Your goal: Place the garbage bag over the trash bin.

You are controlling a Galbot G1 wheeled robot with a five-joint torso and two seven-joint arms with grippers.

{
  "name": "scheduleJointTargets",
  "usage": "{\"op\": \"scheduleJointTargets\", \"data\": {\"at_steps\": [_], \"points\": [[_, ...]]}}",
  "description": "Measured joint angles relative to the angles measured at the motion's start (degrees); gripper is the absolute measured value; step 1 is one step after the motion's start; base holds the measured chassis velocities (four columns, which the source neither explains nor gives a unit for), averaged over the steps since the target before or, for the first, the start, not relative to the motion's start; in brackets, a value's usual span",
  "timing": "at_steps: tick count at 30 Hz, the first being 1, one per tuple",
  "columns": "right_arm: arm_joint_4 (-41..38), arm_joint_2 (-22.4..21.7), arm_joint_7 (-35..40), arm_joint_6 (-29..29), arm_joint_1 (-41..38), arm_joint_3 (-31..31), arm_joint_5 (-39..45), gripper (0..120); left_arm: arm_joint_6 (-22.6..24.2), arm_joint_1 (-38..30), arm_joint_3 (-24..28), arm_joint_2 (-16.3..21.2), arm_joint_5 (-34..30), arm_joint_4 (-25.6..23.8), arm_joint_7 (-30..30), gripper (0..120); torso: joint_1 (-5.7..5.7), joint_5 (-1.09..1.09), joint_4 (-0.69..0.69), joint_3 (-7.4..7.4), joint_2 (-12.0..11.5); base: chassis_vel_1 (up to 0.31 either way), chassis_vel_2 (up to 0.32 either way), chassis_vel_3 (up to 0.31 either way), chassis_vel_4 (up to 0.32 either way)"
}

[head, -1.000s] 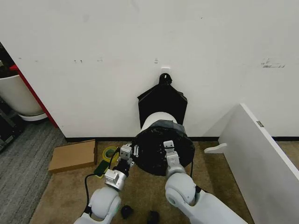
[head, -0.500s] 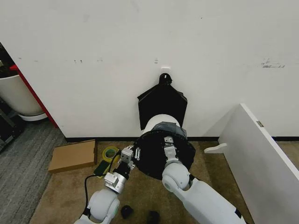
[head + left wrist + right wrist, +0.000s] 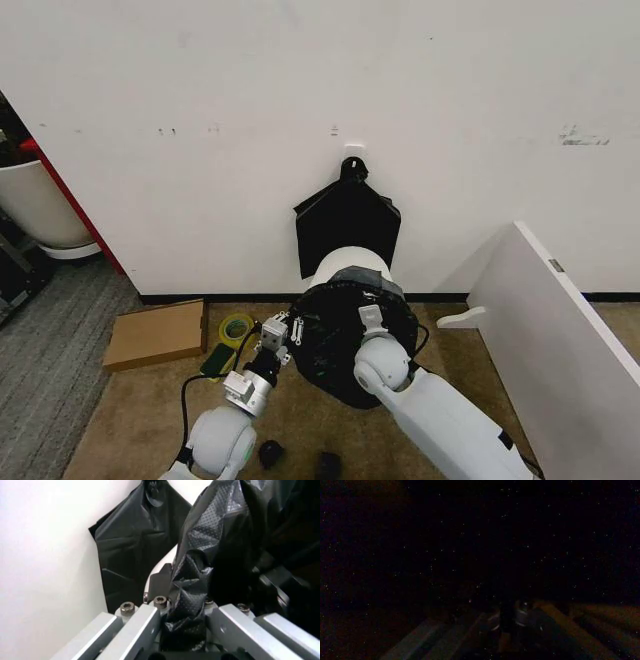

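Head view: garbage bag (image 3: pixel 340 330), wrinkly glossy black film, draped over the front of the round white trash bin (image 3: pixel 345 262) standing against the wall. Left gripper (image 3: pixel 283 329) at the bag's left edge; right gripper (image 3: pixel 371 318) over the bag, its jaws shut. Left wrist view adds detail: left jaws pinched on a bunched, dimpled fold of bag (image 3: pixel 192 592). Right wrist view is near-black.

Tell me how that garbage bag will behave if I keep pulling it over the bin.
The garbage bag is probably floppy: it bunches into folds between the left end effector fingers. Its glossy film may slip. It looks light, so it could ride off the bin.
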State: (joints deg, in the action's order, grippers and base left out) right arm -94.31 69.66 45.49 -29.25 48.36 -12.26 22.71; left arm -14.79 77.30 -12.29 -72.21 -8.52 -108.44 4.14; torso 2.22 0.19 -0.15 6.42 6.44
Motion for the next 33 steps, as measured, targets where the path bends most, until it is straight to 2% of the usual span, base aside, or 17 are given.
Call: {"op": "scheduleJointTargets", "data": {"at_steps": [3,9,14,15,20,21,24,28,29,33], "points": [[-0.7,-0.4,-0.7,0.3,1.0,0.2,-0.4,0,0.3,-0.2,-0.1,-0.1,-0.2,0.0,-0.4,0,0.00,0.00,0.00,0.00,0.0,0.000,0.000,0.000,0.000],[-5.5,-3.1,-8.2,6.4,5.8,0.9,-5.3,0,2.3,-0.8,-0.6,-0.2,-1.2,0.7,-2.6,0,0.00,-0.01,-0.01,0.00,0.0,0.000,0.000,0.000,0.000],[-14.4,-7.0,-18.0,17.1,11.8,3.1,-11.6,19,4.1,-1.9,-1.2,0.0,-2.8,1.9,-4.3,0,0.00,-0.01,0.01,0.00,0.0,0.000,0.000,0.000,0.000],[-14.4,-7.0,-18.0,17.1,11.8,3.1,-11.6,19,4.1,-1.9,-1.2,0.0,-2.8,1.9,-4.3,0,0.00,-0.01,0.01,0.00,0.0,0.000,0.000,0.000,0.000],[-20.2,-9.7,-26.5,24.9,18.2,7.0,-14.3,41,6.4,-2.7,-1.5,0.2,-5.6,1.1,-5.0,0,0.00,0.00,-0.01,0.00,0.0,0.000,0.000,0.000,0.000],[-20.2,-9.7,-26.5,24.9,18.2,7.0,-14.3,41,6.4,-2.7,-1.5,0.2,-5.6,1.1,-5.0,0,0.00,0.00,-0.01,0.00,0.0,0.000,0.000,0.000,0.000],[-20.8,-10.1,-28.7,25.3,19.2,7.8,-14.6,54,7.1,-2.8,-1.5,0.3,-6.6,0.6,-5.0,0,-0.01,-0.01,-0.01,0.00,0.0,0.000,0.000,0.000,0.000],[-20.4,-10.0,-29.1,21.2,19.2,8.2,-13.5,70,7.6,-2.3,-1.4,0.3,-6.9,-0.2,-5.1,0,0.00,-0.01,0.00,0.00,0.0,0.000,0.000,0.000,0.000],[-20.4,-10.0,-29.1,21.2,19.2,8.2,-13.5,70,7.6,-2.3,-1.4,0.3,-6.9,-0.2,-5.1,0,0.00,-0.01,0.00,0.00,0.0,0.000,0.000,0.000,0.000],[-17.6,-7.8,-26.9,16.1,16.4,7.6,-9.0,88,7.5,-0.4,-0.9,0.5,-5.9,-1.5,-4.1,0,0.00,-0.01,0.00,0.00,0.0,0.000,0.000,0.000,0.000]]}}
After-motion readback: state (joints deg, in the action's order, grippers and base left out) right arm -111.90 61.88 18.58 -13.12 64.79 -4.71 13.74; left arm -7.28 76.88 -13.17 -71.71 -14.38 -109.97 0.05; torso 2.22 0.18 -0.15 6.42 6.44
